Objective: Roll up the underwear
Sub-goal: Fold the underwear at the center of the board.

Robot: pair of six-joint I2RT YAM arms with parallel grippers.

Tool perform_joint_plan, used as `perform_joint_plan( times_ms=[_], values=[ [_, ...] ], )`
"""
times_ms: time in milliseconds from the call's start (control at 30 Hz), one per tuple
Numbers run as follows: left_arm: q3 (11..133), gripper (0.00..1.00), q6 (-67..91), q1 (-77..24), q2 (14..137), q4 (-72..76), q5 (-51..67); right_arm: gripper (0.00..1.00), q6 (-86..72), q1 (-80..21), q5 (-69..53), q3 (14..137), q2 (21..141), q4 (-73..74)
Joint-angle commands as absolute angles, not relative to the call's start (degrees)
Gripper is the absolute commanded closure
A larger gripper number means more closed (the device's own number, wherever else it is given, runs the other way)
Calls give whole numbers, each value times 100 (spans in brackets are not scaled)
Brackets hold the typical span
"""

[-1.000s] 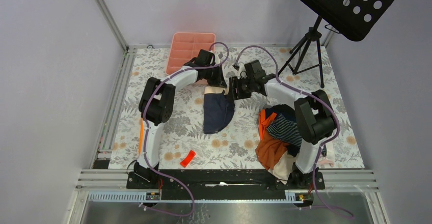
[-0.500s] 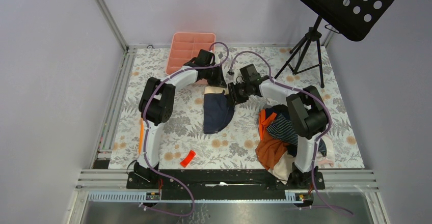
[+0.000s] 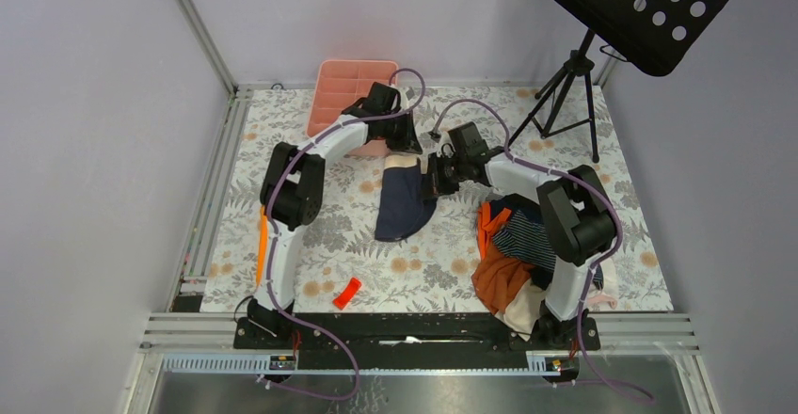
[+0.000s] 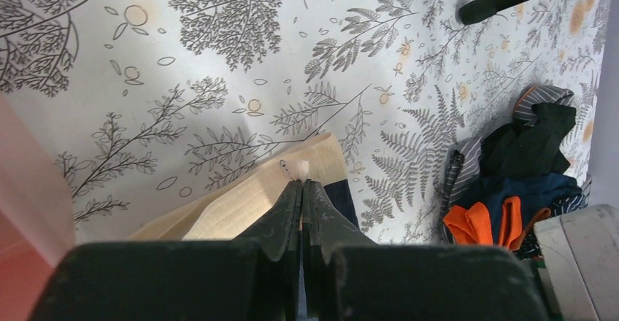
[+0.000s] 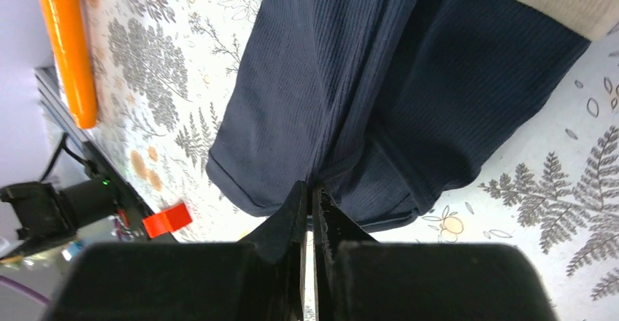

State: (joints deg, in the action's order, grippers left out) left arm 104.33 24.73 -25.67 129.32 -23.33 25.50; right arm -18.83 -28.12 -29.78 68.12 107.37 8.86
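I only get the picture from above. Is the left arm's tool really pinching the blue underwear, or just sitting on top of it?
Observer: Pinching. The left wrist view shows the left tool shut on the tan waistband of the underwear, right at its edge by a small white tag.
Operator: And the right one? I can't tell from up here.
Observer: The right wrist view shows the right tool shut on a bunched fold of the navy cloth, close to the hemmed edge far from the waistband.
Operator: Is the cloth smooth?
Observer: No. Up close it has fine ribs running along it.
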Motion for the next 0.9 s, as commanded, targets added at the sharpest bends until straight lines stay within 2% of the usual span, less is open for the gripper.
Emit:
perform_joint_plan(
  times_ms=[0,467,867],
  values=[
    [10884,100,2601,-2583,13100,-2143,2519,94,-2743,-2821,-3200,6546,10373,616],
    [10591,100,2831,-2684,13241,-1529,3308,93,-3079,-2685,-2903,6180,10137,694],
    [10975,100,2785,-2795,13276,-1543,3454,92,-3092,-2633,-2927,6145,9773,983]
  ],
)
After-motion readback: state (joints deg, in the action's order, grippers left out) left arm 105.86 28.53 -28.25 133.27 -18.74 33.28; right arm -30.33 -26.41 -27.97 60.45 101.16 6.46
